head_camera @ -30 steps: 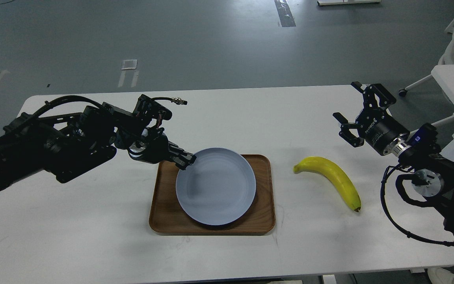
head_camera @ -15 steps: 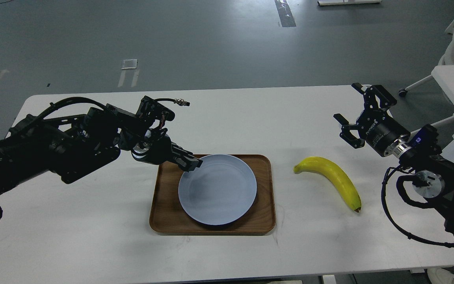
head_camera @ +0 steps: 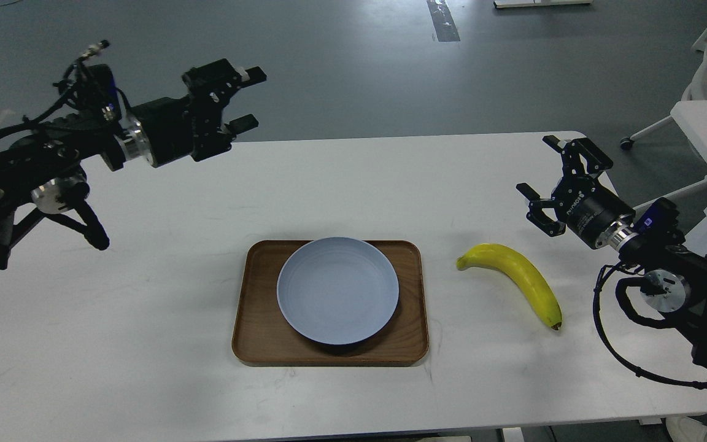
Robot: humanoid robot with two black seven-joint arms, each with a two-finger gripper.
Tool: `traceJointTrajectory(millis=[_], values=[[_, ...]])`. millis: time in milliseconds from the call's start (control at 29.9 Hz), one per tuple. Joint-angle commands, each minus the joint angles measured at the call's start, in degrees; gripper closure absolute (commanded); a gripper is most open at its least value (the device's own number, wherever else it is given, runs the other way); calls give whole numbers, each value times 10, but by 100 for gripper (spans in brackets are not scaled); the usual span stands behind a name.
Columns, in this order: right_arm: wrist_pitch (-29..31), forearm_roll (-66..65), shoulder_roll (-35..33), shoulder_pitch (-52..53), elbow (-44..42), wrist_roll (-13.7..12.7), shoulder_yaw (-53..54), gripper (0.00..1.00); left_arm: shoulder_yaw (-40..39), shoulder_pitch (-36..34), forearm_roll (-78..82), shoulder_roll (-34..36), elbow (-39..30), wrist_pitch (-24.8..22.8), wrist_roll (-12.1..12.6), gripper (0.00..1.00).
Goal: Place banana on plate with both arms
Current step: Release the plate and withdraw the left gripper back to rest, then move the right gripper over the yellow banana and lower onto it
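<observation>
The banana point(head_camera: 515, 280) lies on the white table point(head_camera: 145, 344) just right of the wooden tray point(head_camera: 255, 334), on which the plate point(head_camera: 337, 290) sits. The right gripper point(head_camera: 544, 169) hangs above and right of the banana, fingers spread and empty. The left gripper point(head_camera: 249, 98) is raised over the table's far left edge, fingers seemingly apart, holding nothing.

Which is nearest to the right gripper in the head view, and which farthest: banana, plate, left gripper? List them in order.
From the right gripper:
1. Banana, just below it, right side of the table.
2. Plate, centre, on the tray.
3. Left gripper, far left, raised.
</observation>
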Motion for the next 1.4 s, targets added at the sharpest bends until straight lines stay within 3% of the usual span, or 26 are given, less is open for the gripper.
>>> traceJointTrajectory(millis=[0, 267, 401, 802, 936, 1137, 1371], values=[[0, 0, 1, 0, 0, 0, -1, 0, -82, 82, -43, 32, 0, 0, -10, 2], [0, -1, 0, -1, 1, 0, -7, 0, -234, 264, -47, 24, 2, 0, -17, 2], [0, -5, -1, 1, 7, 0, -18, 0, -264, 298, -45, 4, 19, 0, -16, 2], [0, -210, -87, 78, 117, 0, -37, 0, -269, 300, -44, 1, 25, 0, -15, 2], [0, -303, -115, 195, 135, 0, -132, 0, -269, 300, -44, 3, 24, 0, -16, 2], [0, -450, -99, 338, 136, 0, -295, 0, -269, 300, -44, 9, 18, 0, -16, 2], [0, -627, -81, 382, 135, 0, -399, 0, -270, 300, -43, 12, 17, 0, -16, 2]])
